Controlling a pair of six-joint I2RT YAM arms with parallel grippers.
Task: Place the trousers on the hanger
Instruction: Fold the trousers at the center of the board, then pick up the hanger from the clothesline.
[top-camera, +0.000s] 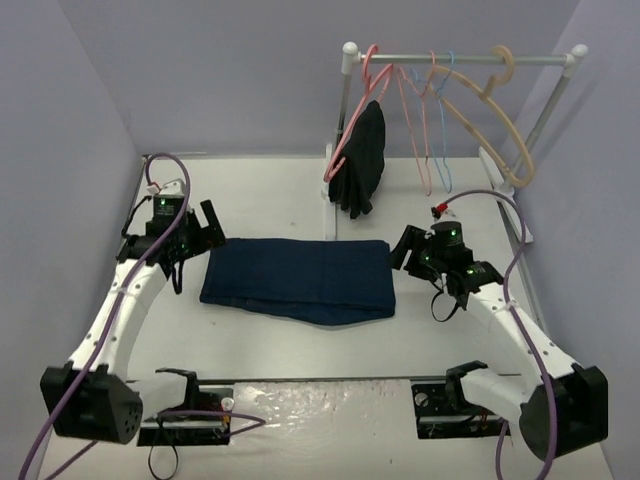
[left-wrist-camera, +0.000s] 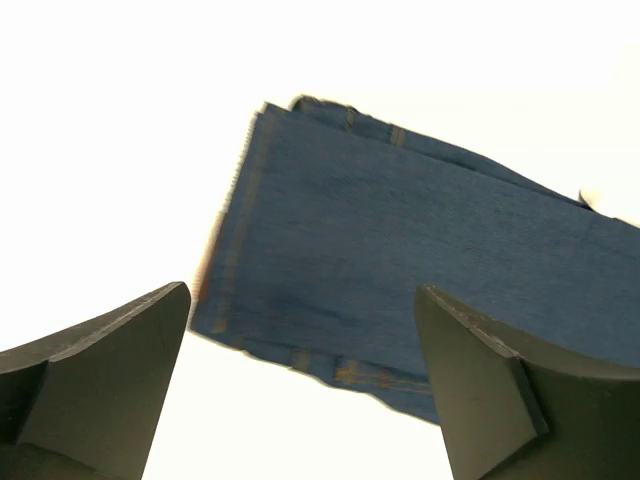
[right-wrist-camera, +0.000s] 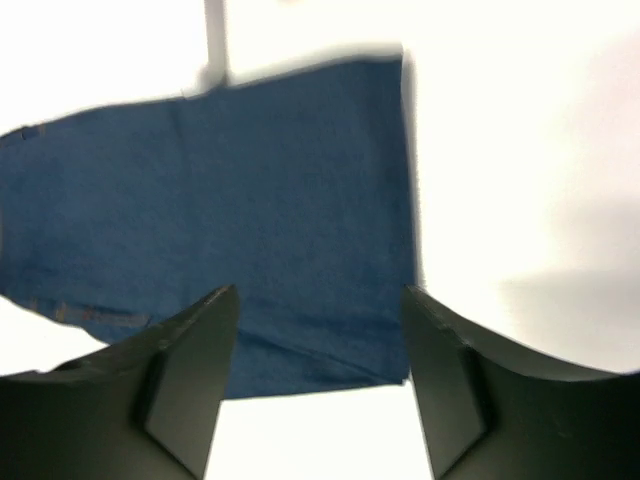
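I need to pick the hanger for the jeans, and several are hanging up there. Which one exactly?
At the far right of the table, on the white rack, look between the pink hangers and the thick beige hanger. There, the hanger is the thin light-blue wire one, the only blue one on the rail.

The folded trousers (top-camera: 295, 280) take up the middle of the bench (top-camera: 270, 190). There is bare bench at their 12 o'clock, up to the back wall, and at 6 o'clock, down to the arm bases.

The left gripper (top-camera: 212, 235), jaws apart, sits just off their 9 o'clock edge. The right gripper (top-camera: 403, 250), jaws apart, sits just off 3 o'clock.

The rack (top-camera: 460, 52) stands at 1 o'clock. A black garment (top-camera: 362, 160) hangs low by its left post, near the trousers' far edge.

On the rail, the blue hanger (top-camera: 445, 165) is crowded between a pink hanger (top-camera: 424, 180) and the beige hanger (top-camera: 520, 172). Side walls close off 9 and 3 o'clock.
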